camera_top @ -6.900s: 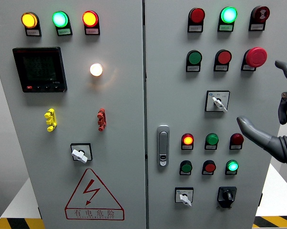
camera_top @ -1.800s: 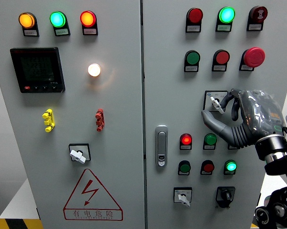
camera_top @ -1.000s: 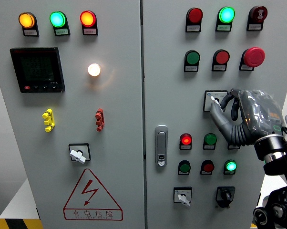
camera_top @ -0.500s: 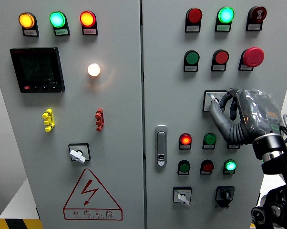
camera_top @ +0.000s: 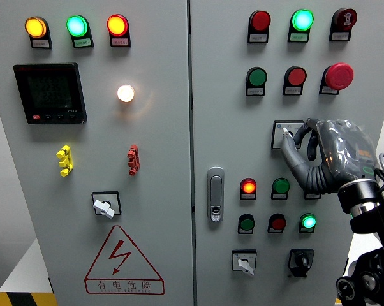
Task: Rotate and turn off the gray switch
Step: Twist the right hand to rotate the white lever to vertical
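Note:
The gray switch (camera_top: 279, 129) is a square gray plate with a white knob, on the right cabinet door below the green and red buttons. My right hand (camera_top: 293, 136) comes in from the lower right and is shut on the knob. The thumb (camera_top: 293, 159) presses it from below-left and the curled fingers (camera_top: 305, 131) cover it from above-right. Only a small white tip of the knob (camera_top: 284, 132) shows, so which way it points is hidden. The left hand is out of view.
A red mushroom button (camera_top: 339, 75) sits above the hand, and small lit red (camera_top: 247, 187) and green (camera_top: 309, 222) lamps sit below it. Other rotary switches are at the lower left door (camera_top: 106, 205), the lower right door (camera_top: 244, 261) and a black one (camera_top: 301, 259). The door handle (camera_top: 217, 194) is left of the hand.
My right hand came in from the right edge to the gray switch. Its thumb rose from below and closed on the knob. Over the last half second it has barely moved.

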Motion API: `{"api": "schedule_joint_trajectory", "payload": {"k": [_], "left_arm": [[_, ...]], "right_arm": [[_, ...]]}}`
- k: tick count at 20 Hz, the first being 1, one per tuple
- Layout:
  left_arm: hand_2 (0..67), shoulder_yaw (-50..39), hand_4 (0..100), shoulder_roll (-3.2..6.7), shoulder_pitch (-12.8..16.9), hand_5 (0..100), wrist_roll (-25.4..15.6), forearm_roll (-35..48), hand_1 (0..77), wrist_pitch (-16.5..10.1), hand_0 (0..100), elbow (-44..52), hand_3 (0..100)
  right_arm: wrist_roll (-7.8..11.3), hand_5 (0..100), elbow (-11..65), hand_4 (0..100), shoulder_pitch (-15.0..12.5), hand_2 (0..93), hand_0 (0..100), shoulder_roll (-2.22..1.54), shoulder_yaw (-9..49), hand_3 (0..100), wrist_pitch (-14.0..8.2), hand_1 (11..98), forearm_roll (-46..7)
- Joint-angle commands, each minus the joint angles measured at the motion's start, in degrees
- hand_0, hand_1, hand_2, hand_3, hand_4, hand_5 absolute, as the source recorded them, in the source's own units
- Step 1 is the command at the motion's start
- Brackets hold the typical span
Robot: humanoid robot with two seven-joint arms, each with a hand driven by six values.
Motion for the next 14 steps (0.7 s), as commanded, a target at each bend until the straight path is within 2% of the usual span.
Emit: {"api": "schedule_joint_trajectory", "payload": {"k": [1, 5, 14], "left_arm": [[12.3, 0.00, 12, 0.00, 0.00, 12, 0.00, 0.00, 0.0, 0.00, 34, 0.00, 22], [12.3, 0.00, 12, 0.00, 0.00, 12, 0.00, 0.00, 0.0, 0.00, 34, 0.00, 22], [12.3, 0.00, 12, 0.00, 0.00, 12, 0.00, 0.00, 0.0, 0.00, 34, 0.00, 22]], "right_arm": [[0.06, 99, 0.00, 100, 0.00, 78.7, 80, 0.00, 0.03, 92, -0.07, 32.2, 0.01], [-0.12, 99, 0.00, 100, 0.09, 80.0, 83, 0.00, -0.05, 94, -0.07, 28.1, 0.01], [-0.55, 100, -0.09, 100, 0.26, 85.6, 84, 0.00, -0.05, 97, -0.07, 27.6, -0.08]]}}
